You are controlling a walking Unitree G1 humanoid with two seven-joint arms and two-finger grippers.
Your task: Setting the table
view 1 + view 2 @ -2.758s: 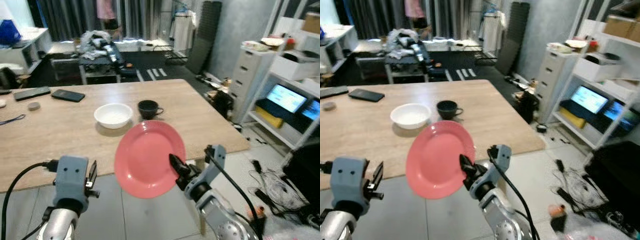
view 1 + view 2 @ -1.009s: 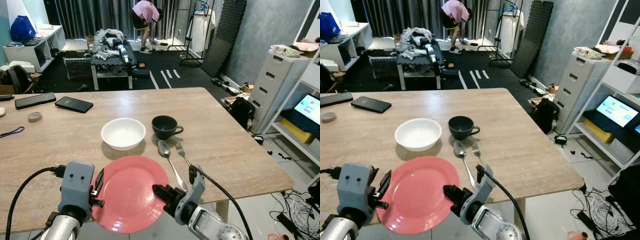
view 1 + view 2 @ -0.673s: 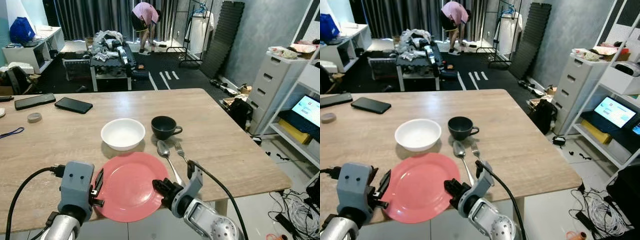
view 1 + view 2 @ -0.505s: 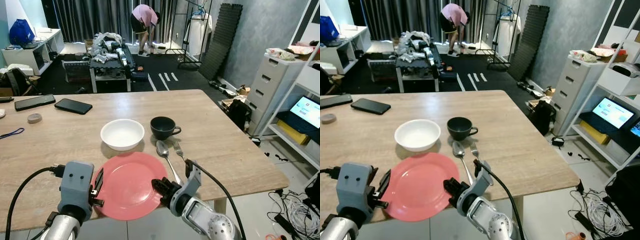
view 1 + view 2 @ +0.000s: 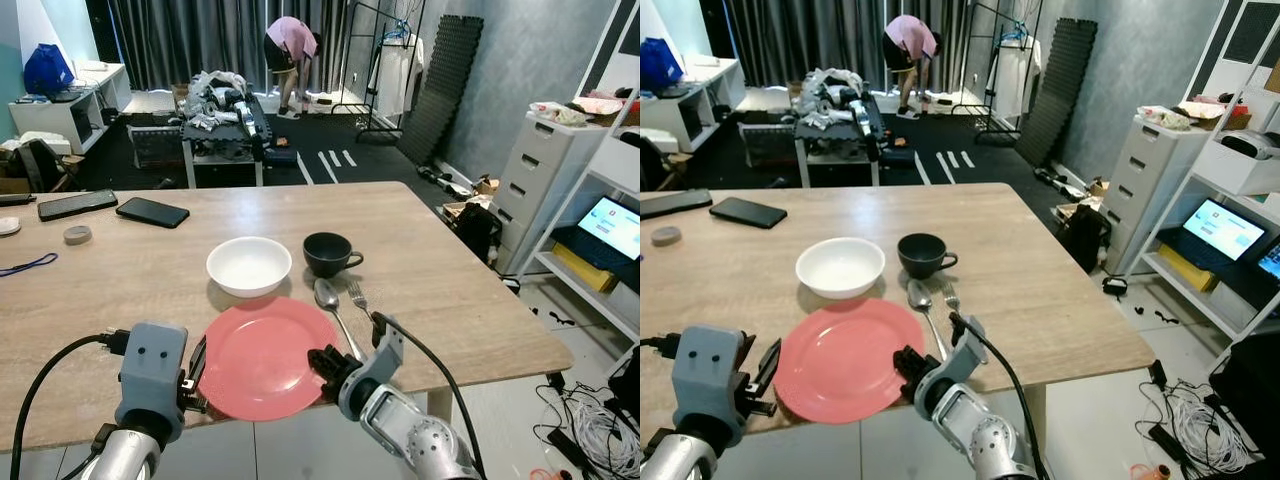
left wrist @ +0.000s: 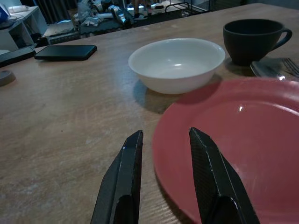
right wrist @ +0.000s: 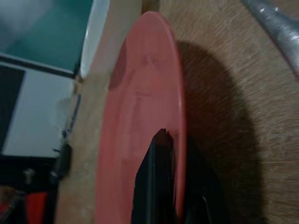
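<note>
1. Left eye view: we find the pink plate (image 5: 265, 356) lying at the near edge of the wooden worktop (image 5: 450, 300), just in front of the white bowl (image 5: 249, 265), with the spoon (image 5: 333, 305) and fork (image 5: 359, 299) close on its right and the black cup (image 5: 327, 254) beyond them. The right end effector (image 5: 325, 364) is clamped on the plate's near right rim. The left end effector (image 5: 196, 365) sits at the plate's left rim.

2. Right eye view: same layout; it shows the plate's near edge overhanging the worktop edge slightly. We judge that releasing it here could let it tip off, and that pushing it right would knock the spoon.

3. Left wrist view: the two left fingers (image 6: 122, 177) stand apart and empty, with the plate's rim between them. The head views do not show this.

4. Right wrist view: one finger (image 7: 156, 182) lies on the plate's upper face, the rim pinched. The plate rests on the wood.
</note>
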